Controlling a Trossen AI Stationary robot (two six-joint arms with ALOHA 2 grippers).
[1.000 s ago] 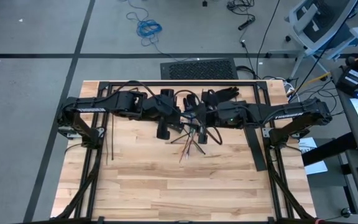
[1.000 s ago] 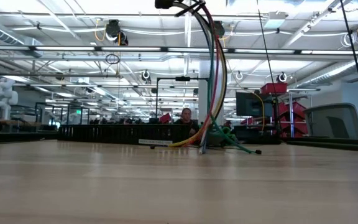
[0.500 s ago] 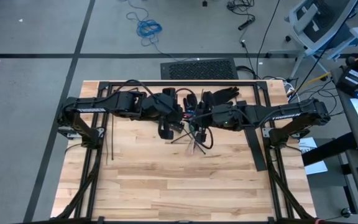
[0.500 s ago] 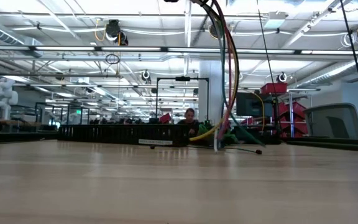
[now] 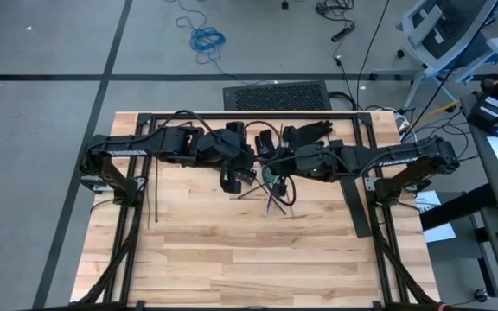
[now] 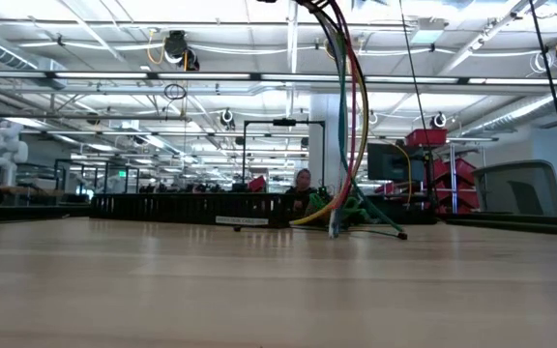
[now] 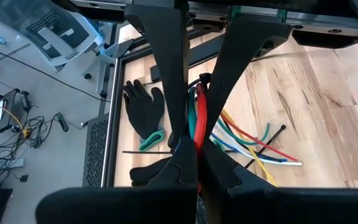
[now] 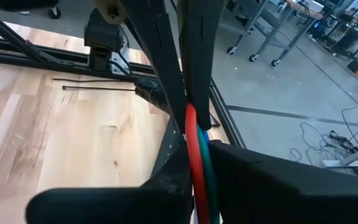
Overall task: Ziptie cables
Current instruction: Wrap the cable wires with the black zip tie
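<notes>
The cables, a bundle of red, green, blue, yellow and white wires, hang between my two grippers over the table's far middle. Their lower ends rest on the wood. My left gripper comes from the table's left and is shut on the bundle. My right gripper comes from the right and is shut on it too. Loose zipties lie flat by the left frame. One ziptie lies beside the cable ends. My left gripper pinches the cables' upper stretch between its two fingers, slanting down from the table's left. The wires hang below the hold, their ends fanned on the table. My right gripper pinches the red and green wires between its two fingers, slanting down from the table's right, close beside the left hold. The bundle hangs below, lower ends on the table.
Black gloves lie at the far edge behind the grippers. A long black slotted rail lies along the right frame. Another ziptie lies near the frame. Bare wood spans the near half. A person sits far behind the table.
My right gripper has turned a little and shut on the bundle. The hanging cables have shifted: their ends still lie fanned on the table, but the bundle hangs straighter.
</notes>
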